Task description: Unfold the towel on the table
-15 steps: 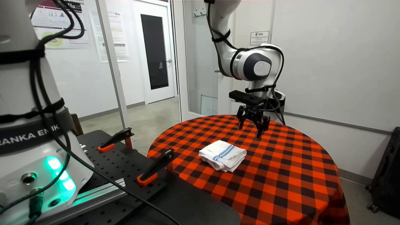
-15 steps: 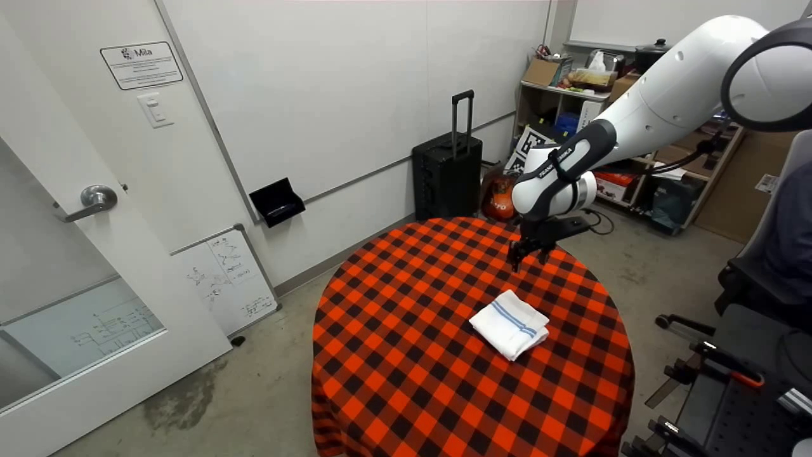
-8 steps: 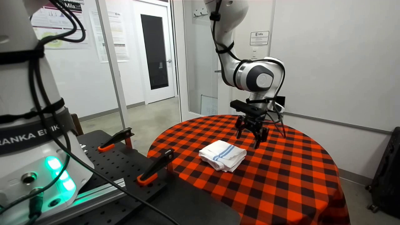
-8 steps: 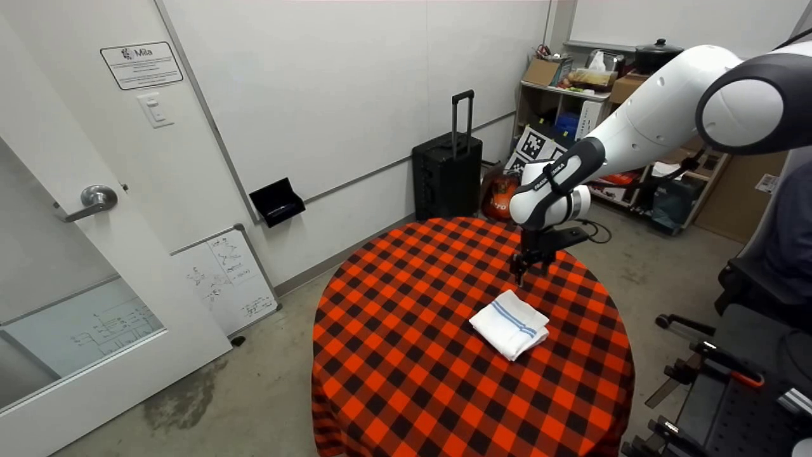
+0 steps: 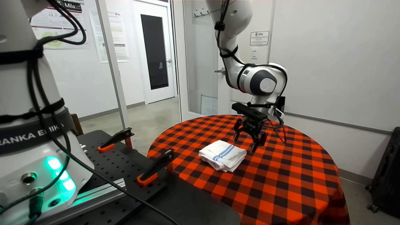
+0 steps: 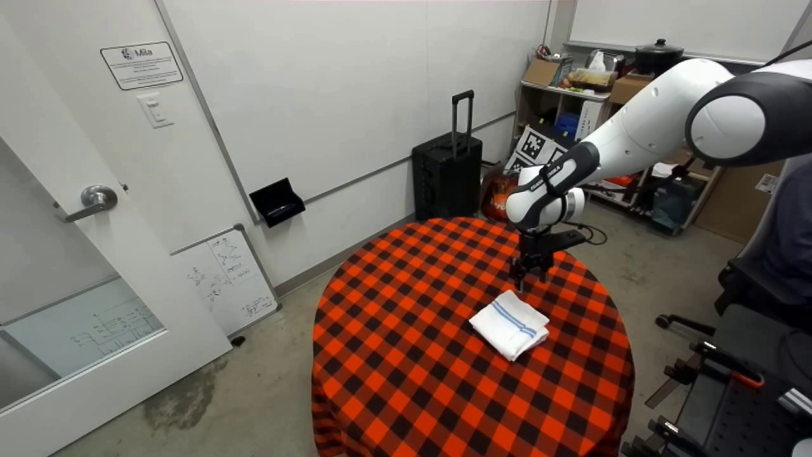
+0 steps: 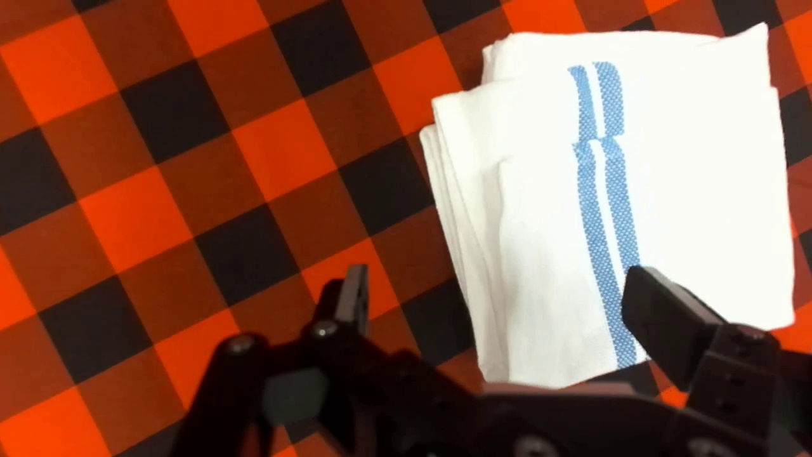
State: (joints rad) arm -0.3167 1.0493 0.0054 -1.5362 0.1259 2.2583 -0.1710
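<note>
Arm (image 5: 262,82) and end effector (image 5: 244,144) sit lower than a second ago; towel (image 5: 222,156) unmoved, folded on the table (image 5: 287,181). Wrist view: towel lies ahead, right of centre, its layered left edge lined up between the fingers (image 7: 666,324), roughly square to their closing direction. Fingers spread wide, empty, pointing down.

Forearm (image 6: 641,127) slants down from elbow joint (image 6: 726,128) to bent wrist (image 5: 265,84). Below wrist, end effector (image 5: 244,144) hangs, aimed downward in both exterior views, black fingers (image 7: 669,327) spread well apart. In wrist view, both rise from lower edge, facing across gap. Robot base (image 5: 31,159) upright, green lights (image 5: 53,163) glowing.
</note>
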